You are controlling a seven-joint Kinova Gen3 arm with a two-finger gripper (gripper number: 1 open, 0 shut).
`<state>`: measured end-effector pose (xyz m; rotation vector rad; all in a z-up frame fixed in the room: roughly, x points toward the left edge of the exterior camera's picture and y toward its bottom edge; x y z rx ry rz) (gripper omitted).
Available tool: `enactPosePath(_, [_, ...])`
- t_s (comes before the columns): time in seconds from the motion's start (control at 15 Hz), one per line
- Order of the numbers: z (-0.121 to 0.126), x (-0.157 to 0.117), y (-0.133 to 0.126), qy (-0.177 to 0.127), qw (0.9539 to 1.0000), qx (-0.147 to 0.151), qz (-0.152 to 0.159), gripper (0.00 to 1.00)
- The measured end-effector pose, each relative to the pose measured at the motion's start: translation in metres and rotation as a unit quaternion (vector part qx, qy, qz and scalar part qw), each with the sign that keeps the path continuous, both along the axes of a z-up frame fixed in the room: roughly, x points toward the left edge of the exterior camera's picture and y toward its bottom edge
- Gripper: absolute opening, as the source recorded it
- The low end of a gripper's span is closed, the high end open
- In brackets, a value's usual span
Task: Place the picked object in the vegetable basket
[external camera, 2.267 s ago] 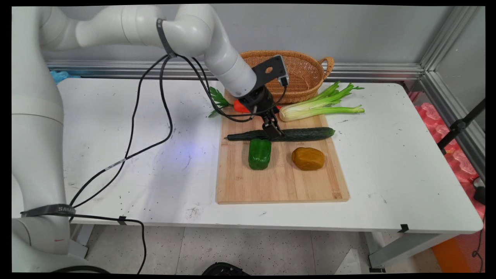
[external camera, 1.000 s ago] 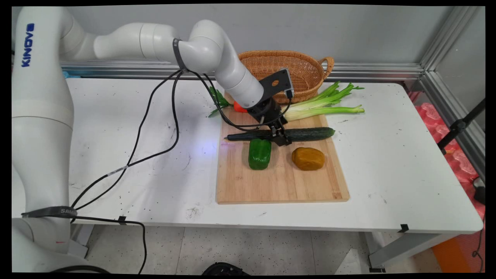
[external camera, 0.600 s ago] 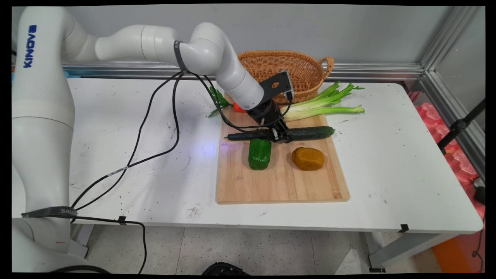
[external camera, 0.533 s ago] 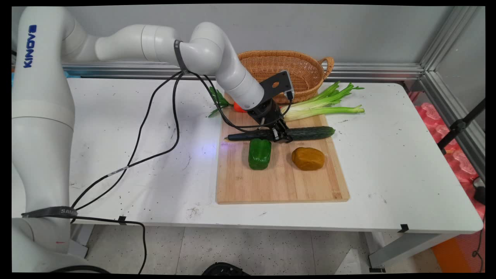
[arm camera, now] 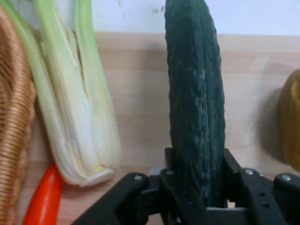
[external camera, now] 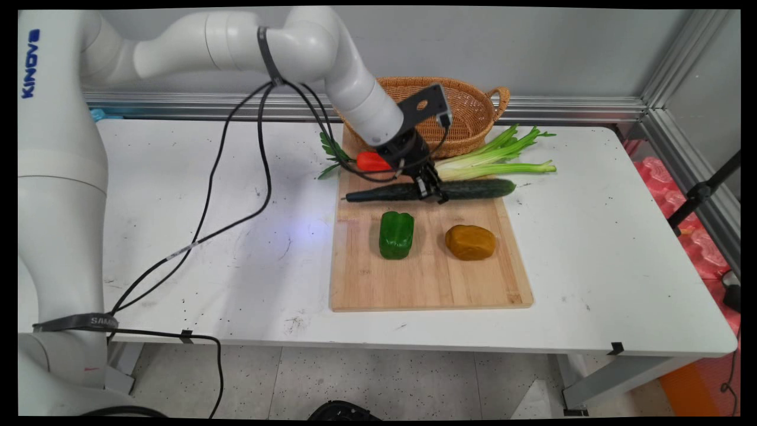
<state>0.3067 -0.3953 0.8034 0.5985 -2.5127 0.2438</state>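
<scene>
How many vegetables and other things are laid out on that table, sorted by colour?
Green: 3 (cucumber clamped in the gripper, pepper, celery)
Red-orange: 1 (carrot)
Brownish yellow: 1 (potato)
Tan: 2 (wicker basket, wooden cutting board)
Total: 7

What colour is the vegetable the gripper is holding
Dark green: the cucumber shows best in the hand view.
</scene>
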Motion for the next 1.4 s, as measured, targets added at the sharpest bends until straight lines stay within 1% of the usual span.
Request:
enactPosePath(0.4, [0.048, 0.007, -0.018, -0.010, 0.9998, -0.015, 0.009, 0.00])
enactPosePath(0.73, [0.079, 0.025, -0.049, -0.023, 0.9983, -0.043, 0.031, 0.00])
enactPosePath(0.93, [0.089, 0.034, -0.069, -0.028, 0.9968, -0.061, 0.043, 0.00])
enactPosePath(1.07, [0.091, 0.041, -0.083, -0.033, 0.9956, -0.073, 0.049, 0.00])
enactPosePath(1.4, [0.083, 0.056, -0.119, -0.049, 0.9925, -0.099, 0.051, 0.00])
